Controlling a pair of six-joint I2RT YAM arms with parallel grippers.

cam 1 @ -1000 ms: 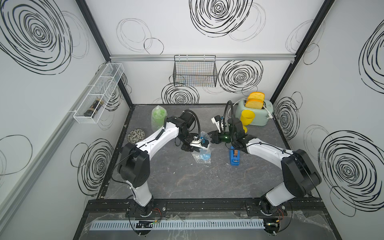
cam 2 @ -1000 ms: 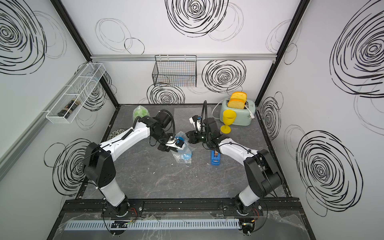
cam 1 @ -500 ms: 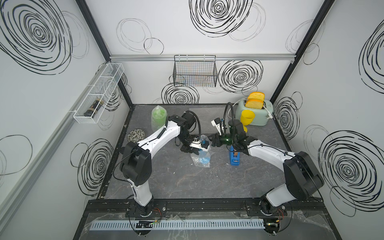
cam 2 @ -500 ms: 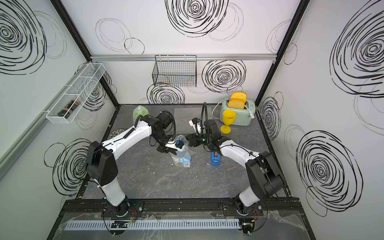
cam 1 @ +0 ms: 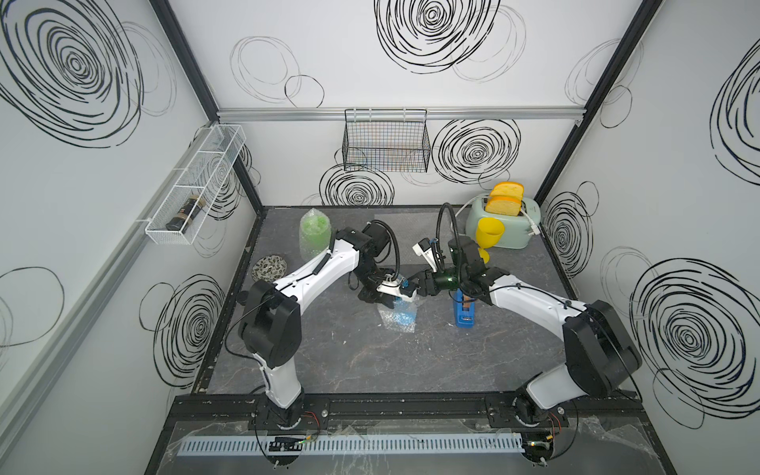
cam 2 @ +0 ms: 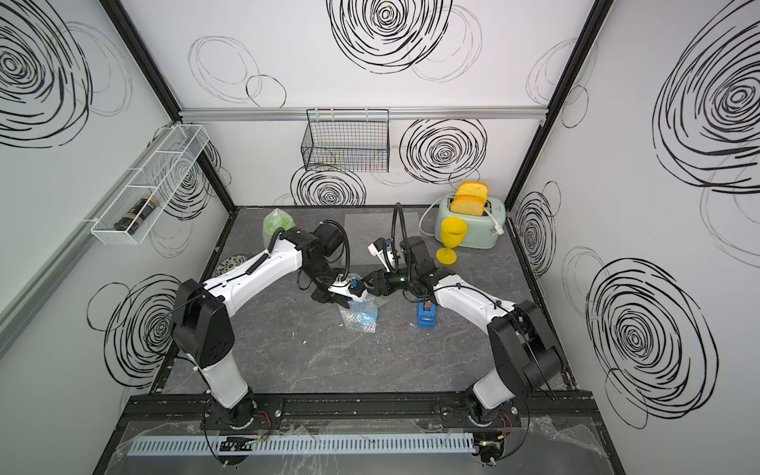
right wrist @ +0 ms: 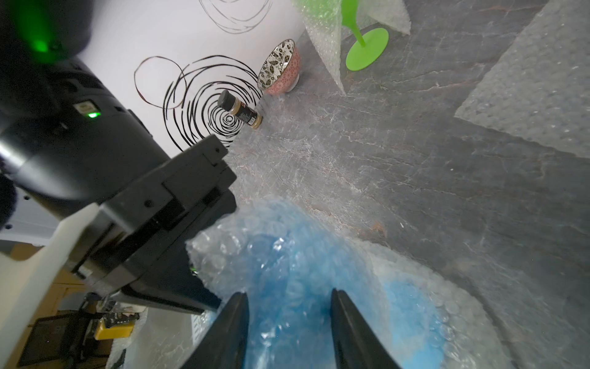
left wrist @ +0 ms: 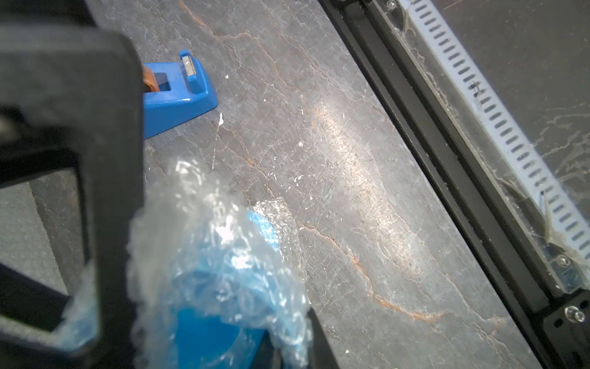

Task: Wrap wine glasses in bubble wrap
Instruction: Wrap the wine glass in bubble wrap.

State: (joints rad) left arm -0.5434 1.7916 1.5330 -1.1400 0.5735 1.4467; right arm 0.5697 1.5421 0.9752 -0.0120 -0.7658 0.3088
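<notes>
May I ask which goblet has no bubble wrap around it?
The yellow goblet by the toaster; the green goblet and blue goblet are wrapped.

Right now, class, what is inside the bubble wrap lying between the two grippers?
A blue glass shows through the bubble wrap. Its exact shape is blurred by the crumpled film, so stem and foot cannot be told apart.

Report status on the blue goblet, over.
Left gripper and right gripper both at the bundle, grips unclear. Blue goblet inside bubble wrap. Tape dispenser beside, apart.
</notes>
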